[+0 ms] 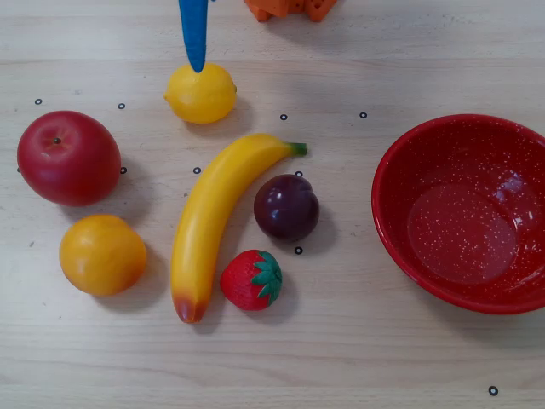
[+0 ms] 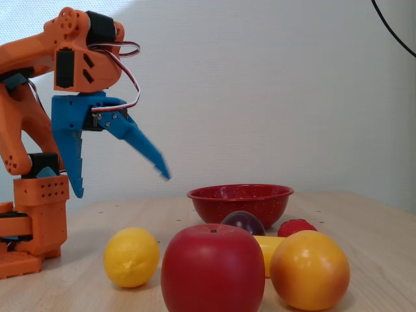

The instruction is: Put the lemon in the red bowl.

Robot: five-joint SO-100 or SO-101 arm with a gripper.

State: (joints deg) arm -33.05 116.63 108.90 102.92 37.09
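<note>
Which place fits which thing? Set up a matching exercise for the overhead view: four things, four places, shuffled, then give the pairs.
Things:
1. lemon
2. red bowl
3. strawberry
4. apple

Places:
A. far left
B. right edge
C. top, under the blue gripper finger
D. beside the banana's lower end

Pairs: 1-C, 2-B, 3-D, 4-A
</note>
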